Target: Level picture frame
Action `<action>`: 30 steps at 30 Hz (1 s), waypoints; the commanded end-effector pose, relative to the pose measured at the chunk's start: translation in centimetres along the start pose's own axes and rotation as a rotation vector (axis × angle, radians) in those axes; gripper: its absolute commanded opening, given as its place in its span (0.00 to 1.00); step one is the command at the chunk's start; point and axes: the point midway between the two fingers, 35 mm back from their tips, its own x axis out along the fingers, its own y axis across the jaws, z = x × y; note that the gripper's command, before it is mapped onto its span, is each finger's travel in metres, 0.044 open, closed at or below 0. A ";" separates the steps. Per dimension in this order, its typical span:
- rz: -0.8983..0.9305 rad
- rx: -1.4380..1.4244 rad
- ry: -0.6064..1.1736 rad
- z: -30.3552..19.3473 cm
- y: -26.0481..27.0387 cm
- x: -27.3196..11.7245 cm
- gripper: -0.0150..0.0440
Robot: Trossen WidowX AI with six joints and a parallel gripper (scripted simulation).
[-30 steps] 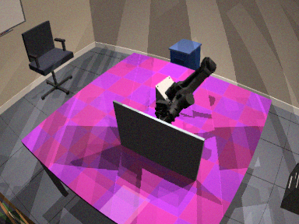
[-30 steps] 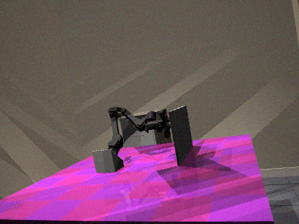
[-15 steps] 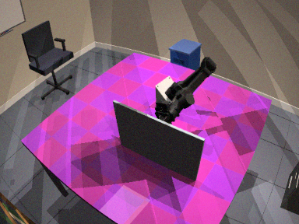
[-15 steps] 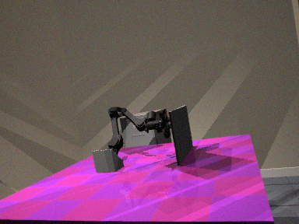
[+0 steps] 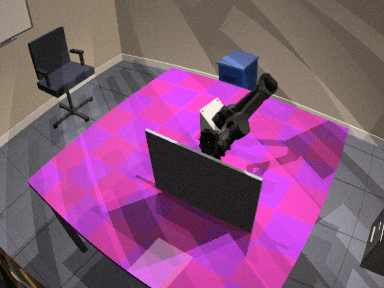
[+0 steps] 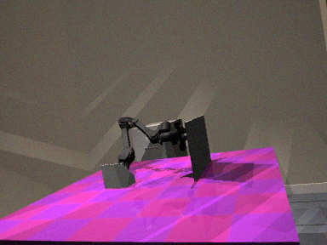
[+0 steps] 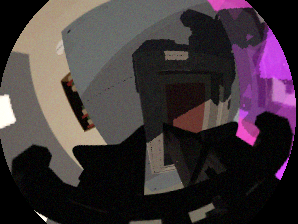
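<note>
The upright panel (image 5: pixel 205 187) (image 6: pixel 198 146) (image 7: pixel 95 47) shows its dark back in the top view. The picture frame (image 7: pixel 154 155) hangs on its other face, with a pale border around a dark and red picture. My gripper (image 6: pixel 185 135) (image 7: pixel 152 126) is shut on the frame's side bar, left in the wrist view. The black fingers stand on both sides of that bar. In the top view the panel hides the fingertips and the frame. The screw and the notched strip are hidden. The frame's exact tilt is hard to tell through the curved, shadowed wrist view.
The panel stands on the pink and purple checked table (image 5: pixel 115 150) (image 6: pixel 170 221). A pale box (image 5: pixel 210 111) (image 6: pixel 117 176) stands by the arm's base. A blue cabinet (image 5: pixel 238 70) and an office chair (image 5: pixel 62 75) stand on the floor beyond the table.
</note>
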 end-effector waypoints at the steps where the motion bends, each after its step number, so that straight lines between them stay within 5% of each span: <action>1: 0.012 0.006 0.001 -0.1 0.3 0.0 0.25; 30: 0.012 0.006 0.002 -0.7 0.3 0.0 0.25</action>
